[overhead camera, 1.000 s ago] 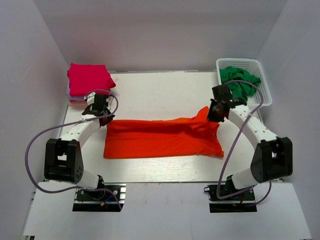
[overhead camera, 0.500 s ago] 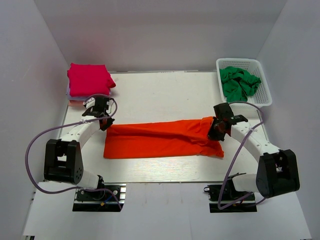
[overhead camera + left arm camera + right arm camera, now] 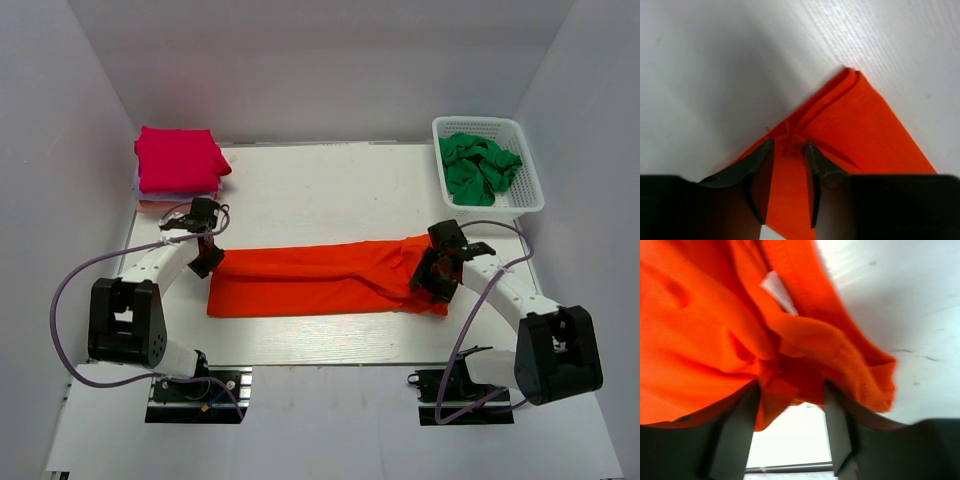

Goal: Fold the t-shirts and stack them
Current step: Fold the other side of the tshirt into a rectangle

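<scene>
A bright orange-red t-shirt (image 3: 320,278) lies across the table as a long, narrow folded band. My left gripper (image 3: 207,255) is over its far left corner. In the left wrist view its fingers (image 3: 788,145) stand apart, with a small pucker of orange cloth (image 3: 850,120) between the tips, not pinched. My right gripper (image 3: 432,275) is at the band's right end. There its jaws (image 3: 791,390) are wide apart, and bunched orange cloth (image 3: 705,340) hangs loose at the fingertips. Folded magenta t-shirts (image 3: 178,158) are stacked at the far left, and a green t-shirt (image 3: 478,165) fills the basket.
The white basket (image 3: 478,122) stands at the far right corner. A pale lilac layer (image 3: 140,185) shows under the magenta stack. White walls close in the table (image 3: 320,190) on the left, right and back. Purple cables loop beside both arms.
Both grippers carried the shirt's far edge toward the near side and down. Both jaws were shut a second ago and now stand apart, the cloth released.
</scene>
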{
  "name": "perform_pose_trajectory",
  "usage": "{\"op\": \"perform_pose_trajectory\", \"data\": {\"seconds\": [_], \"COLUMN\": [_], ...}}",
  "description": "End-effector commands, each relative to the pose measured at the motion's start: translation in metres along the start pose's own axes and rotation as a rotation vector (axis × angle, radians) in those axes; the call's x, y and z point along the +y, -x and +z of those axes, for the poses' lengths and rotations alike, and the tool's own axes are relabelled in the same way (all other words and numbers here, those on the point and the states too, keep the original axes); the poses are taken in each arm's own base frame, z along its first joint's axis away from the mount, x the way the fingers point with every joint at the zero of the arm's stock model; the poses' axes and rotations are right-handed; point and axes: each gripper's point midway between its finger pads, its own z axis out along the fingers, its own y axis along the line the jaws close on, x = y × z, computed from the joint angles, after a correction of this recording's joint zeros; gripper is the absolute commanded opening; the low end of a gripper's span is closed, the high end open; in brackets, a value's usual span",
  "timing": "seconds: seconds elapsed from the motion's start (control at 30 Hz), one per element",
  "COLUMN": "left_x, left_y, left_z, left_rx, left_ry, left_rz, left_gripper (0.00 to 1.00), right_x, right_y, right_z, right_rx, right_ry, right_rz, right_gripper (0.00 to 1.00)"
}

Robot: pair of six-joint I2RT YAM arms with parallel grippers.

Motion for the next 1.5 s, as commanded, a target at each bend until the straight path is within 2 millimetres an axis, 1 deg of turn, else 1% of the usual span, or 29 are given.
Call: {"op": "perform_pose_trajectory", "data": {"seconds": [0.0,0.03,0.07,0.1,0.13,0.2,0.27,0.3,0.33,0.4,0.43,0.5,0.53,0.57,0.6,0.63,0.67,0.7,0.73,0.77,0.8,0.83,0.87,0.9,1.03,1.17,1.2,1.27,1.47], "left_x": [0.024,0.028,0.041,0.041,0.046,0.044,0.039,0.033,0.027,0.011,0.003,-0.009,-0.017,-0.024,-0.043,-0.053,-0.064,-0.08,-0.086,-0.092,-0.095,-0.098,-0.098,-0.099,-0.085,-0.064,-0.054,-0.043,-0.013], "left_y": [0.012,0.012,0.007,0.011,0.009,0.01,0.006,0.01,0.009,0.014,0.025,0.037,0.041,0.046,0.056,0.044,0.04,0.043,0.027,0.018,0.009,0.0,-0.01,-0.019,-0.035,-0.052,-0.055,-0.062,-0.085], "left_z": [-0.019,-0.021,-0.024,-0.027,-0.031,-0.036,-0.04,-0.043,-0.047,-0.054,-0.065,-0.071,-0.075,-0.082,-0.087,-0.083,-0.087,-0.089,-0.084,-0.08,-0.076,-0.069,-0.059,-0.055,-0.035,-0.022,-0.014,-0.008,0.014], "left_rx": [-0.02,-0.019,-0.001,-0.007,0.007,0.017,0.055,0.055,0.058,0.07,0.042,-0.004,-0.014,-0.033,-0.063,-0.013,-0.01,-0.016,0.045,0.065,0.088,0.119,0.139,0.159,0.182,0.215,0.221,0.243,0.305], "left_ry": [0.125,0.148,0.199,0.211,0.232,0.227,0.215,0.193,0.171,0.107,0.064,-0.004,-0.052,-0.11,-0.198,-0.259,-0.326,-0.403,-0.448,-0.47,-0.482,-0.499,-0.482,-0.483,-0.421,-0.361,-0.327,-0.294,-0.164], "left_rz": [-0.086,-0.095,-0.08,-0.076,-0.065,-0.066,-0.066,-0.063,-0.038,-0.049,-0.058,-0.064,-0.059,-0.034,-0.037,-0.012,0.024,0.014,0.04,0.053,0.067,0.074,0.088,0.103,0.16,0.182,0.175,0.165,0.169], "left_gripper": [0.43,0.45,0.48,0.54,0.58,0.69,0.69,0.7,0.72,0.73,0.73,0.79,0.8,0.81,0.83,0.86,0.95,0.95,0.97,0.97,0.97,0.97,0.97,0.97,0.99,0.99,0.99,0.99,0.99], "right_x": [-0.014,-0.016,-0.023,-0.023,-0.022,-0.018,-0.003,0.004,0.021,0.043,0.058,0.079,0.09,0.1,0.104,0.108,0.115,0.115,0.117,0.111,0.111,0.104,0.095,0.084,0.045,0.001,-0.011,-0.025,-0.035], "right_y": [0.014,0.017,0.02,0.021,0.028,0.036,0.054,0.061,0.072,0.08,0.082,0.08,0.072,0.078,0.079,0.077,0.087,0.091,0.093,0.1,0.109,0.109,0.108,0.115,0.107,0.099,0.097,0.096,0.087], "right_z": [-0.016,-0.022,-0.026,-0.031,-0.038,-0.045,-0.06,-0.066,-0.072,-0.081,-0.082,-0.083,-0.077,-0.078,-0.075,-0.064,-0.067,-0.059,-0.051,-0.04,-0.04,-0.036,-0.018,-0.016,0.011,0.015,0.013,0.011,0.008], "right_rx": [-0.07,-0.082,-0.102,-0.119,-0.14,-0.174,-0.229,-0.247,-0.283,-0.303,-0.3,-0.286,-0.239,-0.268,-0.271,-0.248,-0.285,-0.284,-0.274,-0.278,-0.298,-0.283,-0.251,-0.277,-0.234,-0.212,-0.212,-0.23,-0.232], "right_ry": [-0.079,-0.093,-0.13,-0.124,-0.125,-0.112,-0.063,-0.036,0.034,0.128,0.195,0.292,0.345,0.382,0.387,0.378,0.38,0.351,0.328,0.261,0.219,0.174,0.096,0.016,-0.2,-0.408,-0.454,-0.514,-0.479], "right_rz": [0.005,-0.002,-0.004,-0.008,-0.016,-0.028,-0.043,-0.059,-0.092,-0.137,-0.191,-0.24,-0.279,-0.315,-0.324,-0.355,-0.36,-0.364,-0.372,-0.36,-0.352,-0.351,-0.348,-0.334,-0.356,-0.344,-0.332,-0.295,-0.209], "right_gripper": [0.62,0.66,0.77,0.86,0.9,0.9,0.9,0.9,0.9,0.9,0.9,0.9,0.9,0.9,0.9,0.9,0.9,0.9,0.9,0.9,0.9,0.9,0.9,0.9,0.9,0.9,0.9,0.9,0.9]}}
